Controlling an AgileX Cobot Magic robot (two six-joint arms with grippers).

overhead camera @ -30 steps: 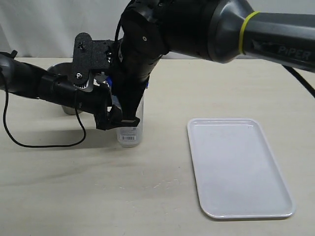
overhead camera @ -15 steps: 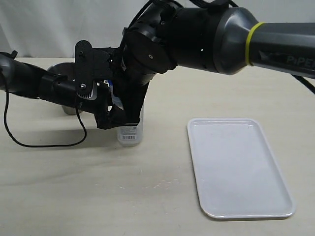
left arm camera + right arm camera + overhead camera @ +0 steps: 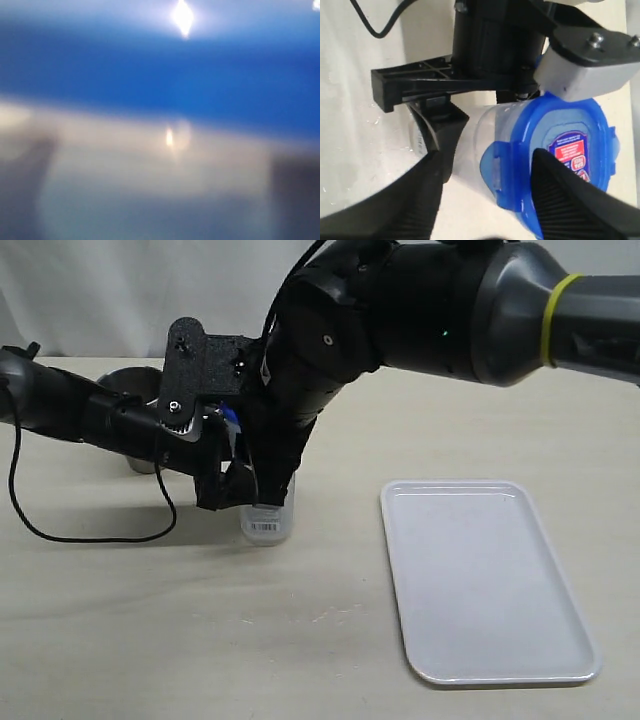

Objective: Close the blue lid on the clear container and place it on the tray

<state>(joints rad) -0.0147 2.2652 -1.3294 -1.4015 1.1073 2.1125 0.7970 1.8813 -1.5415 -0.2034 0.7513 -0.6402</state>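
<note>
Right wrist view: one blue lid tops one clear container, left end effector clamping it, right end effector apart.

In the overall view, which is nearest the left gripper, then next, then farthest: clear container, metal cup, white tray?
1. clear container, held by the left gripper.
2. metal cup, just behind its arm.
3. white tray, far right.

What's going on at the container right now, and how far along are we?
The left gripper holds the clear container upright on the table. The right gripper hangs over its top with jaws spread, and the blue lid sits on the container's mouth. Whether every tab is snapped down cannot be told. The container is not yet on the tray.
</note>
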